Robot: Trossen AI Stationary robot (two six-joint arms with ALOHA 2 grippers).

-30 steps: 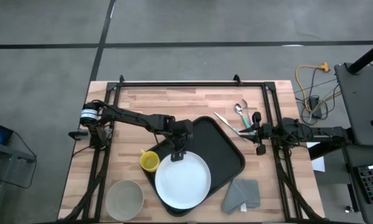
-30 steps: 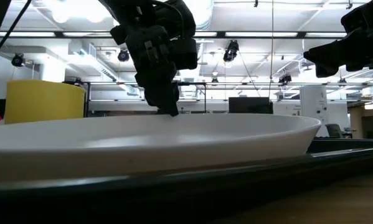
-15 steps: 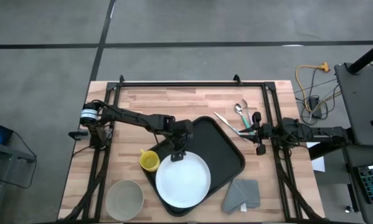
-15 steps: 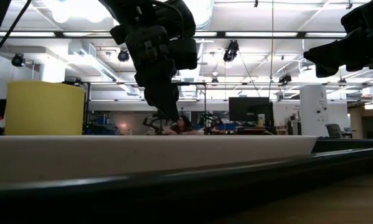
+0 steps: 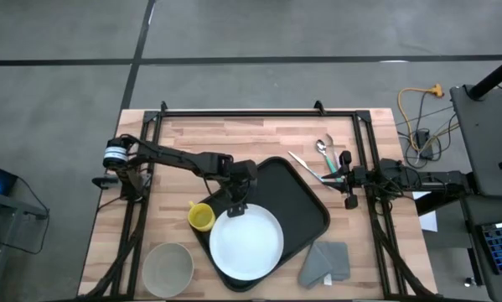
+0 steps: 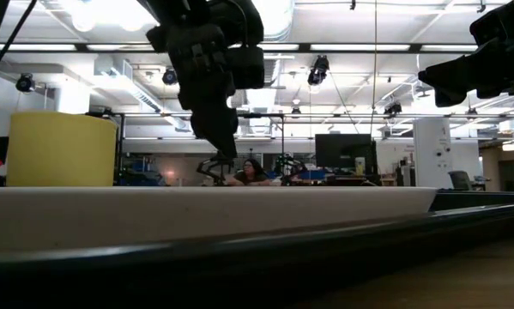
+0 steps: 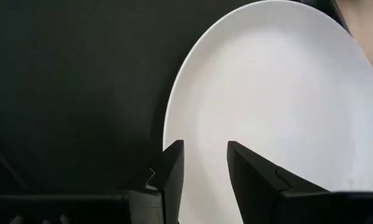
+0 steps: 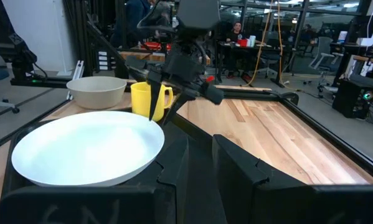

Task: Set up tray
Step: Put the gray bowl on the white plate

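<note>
The black tray lies slanted mid-table. The round white plate lies flat on the tray's near left part. My left gripper hangs open just above the plate's far left rim; the low view shows its tips clear of the plate, and the left wrist view looks down between its fingers at the plate. My right gripper waits above the table's right side beside the cutlery, its fingers a narrow gap apart.
A yellow mug stands on the tray in its left corner. A pale bowl sits near the near left corner. A folded grey cloth lies right of the plate. Cutlery lies by the tray's far right corner.
The plate, tipped with its far rim raised at my left gripper's tips a second ago, has come down flat on the tray. My left gripper has since risen off the rim and moved slightly toward the table's left.
</note>
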